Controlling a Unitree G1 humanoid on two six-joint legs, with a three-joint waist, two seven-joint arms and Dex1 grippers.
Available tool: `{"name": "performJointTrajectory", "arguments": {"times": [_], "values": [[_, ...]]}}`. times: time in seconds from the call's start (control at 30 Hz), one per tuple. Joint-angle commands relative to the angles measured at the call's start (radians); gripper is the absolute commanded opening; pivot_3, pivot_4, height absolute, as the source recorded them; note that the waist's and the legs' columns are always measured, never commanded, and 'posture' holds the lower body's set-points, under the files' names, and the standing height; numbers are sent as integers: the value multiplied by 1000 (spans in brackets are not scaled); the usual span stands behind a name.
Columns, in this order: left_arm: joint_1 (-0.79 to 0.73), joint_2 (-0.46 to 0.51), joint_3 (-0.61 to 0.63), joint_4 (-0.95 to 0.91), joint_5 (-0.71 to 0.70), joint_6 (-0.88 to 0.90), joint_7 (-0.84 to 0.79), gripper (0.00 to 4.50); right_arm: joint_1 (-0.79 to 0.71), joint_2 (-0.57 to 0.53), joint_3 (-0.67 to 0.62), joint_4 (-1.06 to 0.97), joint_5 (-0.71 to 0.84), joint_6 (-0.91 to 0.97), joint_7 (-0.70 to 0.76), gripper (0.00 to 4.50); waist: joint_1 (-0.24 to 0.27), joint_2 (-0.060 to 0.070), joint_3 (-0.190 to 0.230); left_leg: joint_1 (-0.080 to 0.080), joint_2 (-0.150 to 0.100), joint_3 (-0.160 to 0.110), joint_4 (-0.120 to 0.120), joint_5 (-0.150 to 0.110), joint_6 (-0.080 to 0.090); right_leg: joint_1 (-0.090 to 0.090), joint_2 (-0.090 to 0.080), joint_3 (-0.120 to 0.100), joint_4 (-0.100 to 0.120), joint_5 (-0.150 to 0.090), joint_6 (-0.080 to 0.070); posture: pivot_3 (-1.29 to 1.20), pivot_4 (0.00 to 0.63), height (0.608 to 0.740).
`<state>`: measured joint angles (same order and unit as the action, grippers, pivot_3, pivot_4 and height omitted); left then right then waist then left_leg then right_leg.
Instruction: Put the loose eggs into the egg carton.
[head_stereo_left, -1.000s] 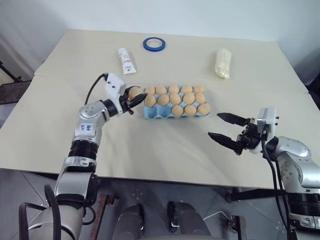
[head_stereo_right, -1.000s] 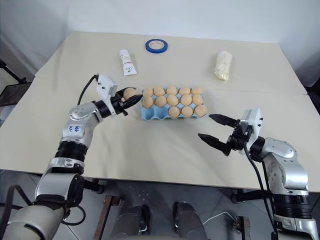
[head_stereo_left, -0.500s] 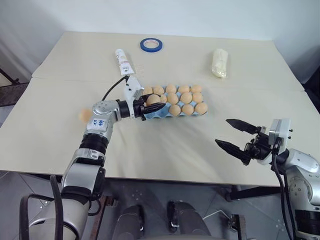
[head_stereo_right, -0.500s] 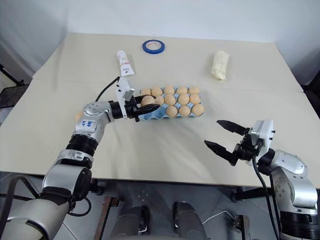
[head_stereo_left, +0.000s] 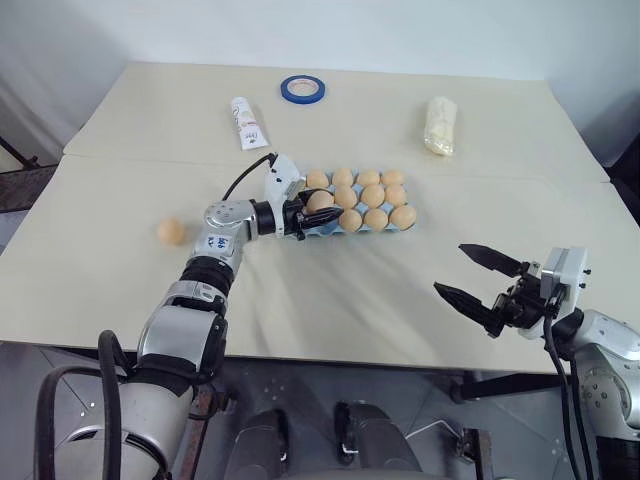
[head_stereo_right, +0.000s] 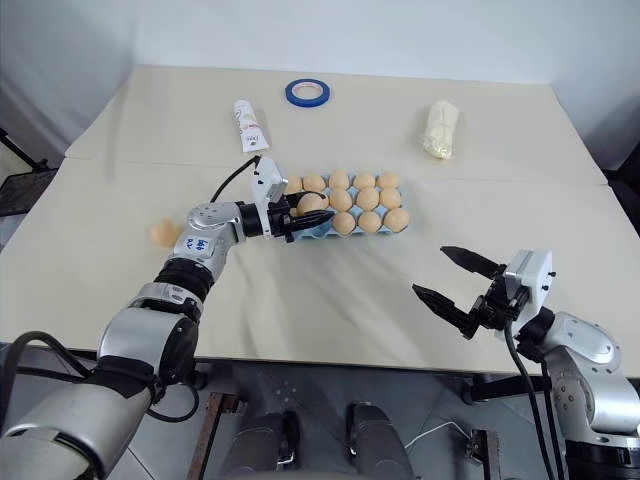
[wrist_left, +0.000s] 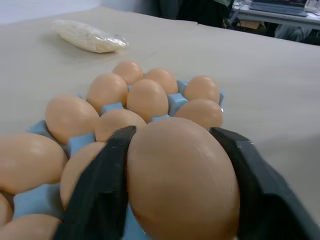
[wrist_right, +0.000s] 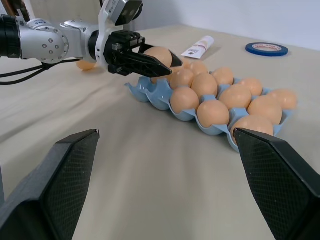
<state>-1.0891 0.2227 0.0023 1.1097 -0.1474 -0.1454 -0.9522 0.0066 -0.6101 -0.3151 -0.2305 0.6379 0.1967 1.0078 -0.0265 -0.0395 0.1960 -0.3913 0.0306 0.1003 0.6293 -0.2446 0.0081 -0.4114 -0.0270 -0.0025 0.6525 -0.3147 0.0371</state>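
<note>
Our left claw (head_stereo_left: 316, 207) holds one egg (head_stereo_left: 320, 200) between its two black fingers (wrist_left: 102, 195); the fingers lie against both sides of the shell. The claw points level, out over the left end of the egg carton (head_stereo_left: 352, 221), and the held egg sits just above the empty cups at that end.

The carton is light blue with scalloped edges, lying on the surface (head_stereo_left: 330, 290) a little left of its middle. The seated eggs (head_stereo_left: 376, 197) fill its cups in rows from the claw's end to the far right end; we count about eleven, though the claw hides part of the left end, so the exact number is unclear.

One loose egg (head_stereo_left: 171, 231) lies on the bare surface well to the left of the carton, beside our left arm.

Our right claw (head_stereo_left: 477, 279) hangs wide and holds nothing, well apart from the carton, toward the near right edge of the surface.

Beyond the carton, toward the far edge: a white tube (head_stereo_left: 248, 122) to the left, a blue tape ring (head_stereo_left: 303, 89) past it, and a pale plastic-wrapped bundle (head_stereo_left: 439, 124) to the right.
</note>
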Motion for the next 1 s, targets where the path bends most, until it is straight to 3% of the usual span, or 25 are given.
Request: {"name": "performJointTrajectory", "arguments": {"times": [0.03, 0.1, 0.33, 0.53, 0.7, 0.83, 1.0], "values": [[-35, -8, 21, 3, 2, -33, 11, 3708, -5, -2, -18, -29, 15, -10, -9, 4500, 0, 0, 0, 0, 0, 0, 0, 0, 0, 0, 0, 0, 0, 0, 0, 0, 150, 740], [-40, -8, 27, 8, 3, -38, 19, 4422, -11, -3, -15, -24, 14, -9, -10, 4500, -1, 0, 0, 0, 0, 0, 0, 0, 0, 0, 0, 0, 0, 0, 0, 0, 150, 740], [-37, 31, 44, -45, -3, -42, 6, 4470, -47, -9, 5, -2, 9, -2, 2, 4500, -1, 0, 0, 0, 0, 0, 0, 0, 0, 0, 0, 0, 0, 0, 0, 0, 150, 740], [49, 133, 82, -259, -42, 14, 1, 4470, -67, -16, 17, 3, 17, 7, 21, 4500, -3, 0, 0, 0, 0, 0, -1, 0, -1, -1, 0, 0, 0, 0, 0, 0, 150, 740], [230, 248, 139, -558, -94, 152, 23, 4470, -87, -25, 25, 24, 16, 17, 41, 4500, -4, 0, 0, 1, 1, 1, -1, 0, -1, -1, 0, 2, 1, 0, 0, 0, 150, 740], [457, 322, 266, -838, -182, 223, 82, 4470, -119, -39, 34, 52, 16, 32, 68, 4500, -6, 0, 0, 2, 1, 1, -1, 0, -1, -1, -1, 2, 2, 0, -1, 0, 150, 740], [705, 376, 425, -1061, -227, 296, 195, 4470, -159, -50, 41, 95, 17, 40, 105, 4500, -1, 0, 0, 2, 1, -1, -1, 0, -1, 1, -3, 0, 1, -1, -1, 0, 150, 740]]}}
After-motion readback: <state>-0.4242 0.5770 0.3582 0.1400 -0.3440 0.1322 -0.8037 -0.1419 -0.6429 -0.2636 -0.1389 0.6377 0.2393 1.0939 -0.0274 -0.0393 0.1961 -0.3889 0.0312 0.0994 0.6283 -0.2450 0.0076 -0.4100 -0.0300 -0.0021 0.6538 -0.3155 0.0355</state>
